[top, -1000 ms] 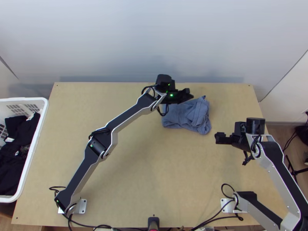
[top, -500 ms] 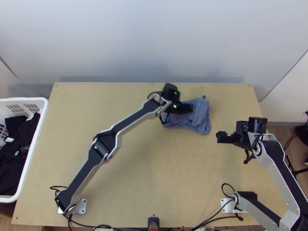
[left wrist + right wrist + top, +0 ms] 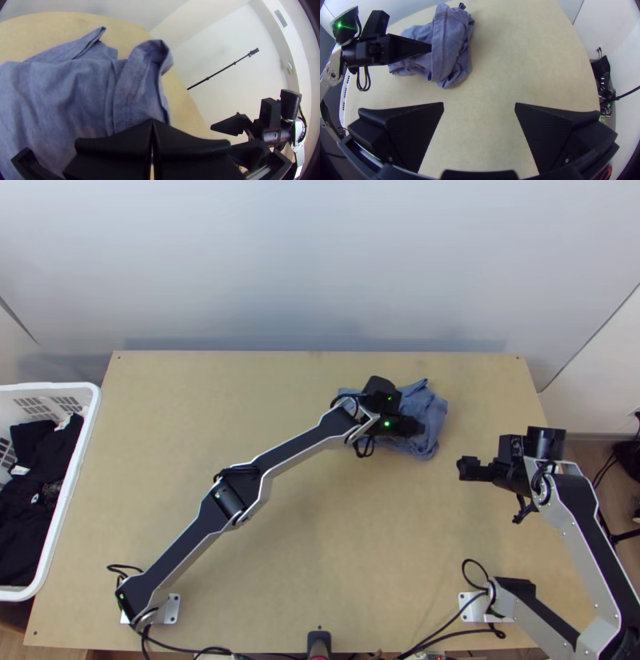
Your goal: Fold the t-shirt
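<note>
The blue t-shirt (image 3: 433,414) lies bunched at the far side of the table (image 3: 272,564), right of the middle — against it, the left gripper (image 3: 418,427) has its fingers together, though whether they pinch cloth cannot be told — and the right gripper (image 3: 463,469) hangs apart, wide open and empty

Behind the wide, light wooden surface (image 3: 200,396) there is a smooth, pale grey wall (image 3: 240,260), and along its lower part lies a soft bluish shadow. At the right side stands a plain white wall (image 3: 596,364); it carries a small white socket (image 3: 600,46) with black plugs. Below this wall, the floor (image 3: 588,452) is of brown wood. One thin black pole (image 3: 221,70) appears before a white wall. The light is soft and quite even.
</note>
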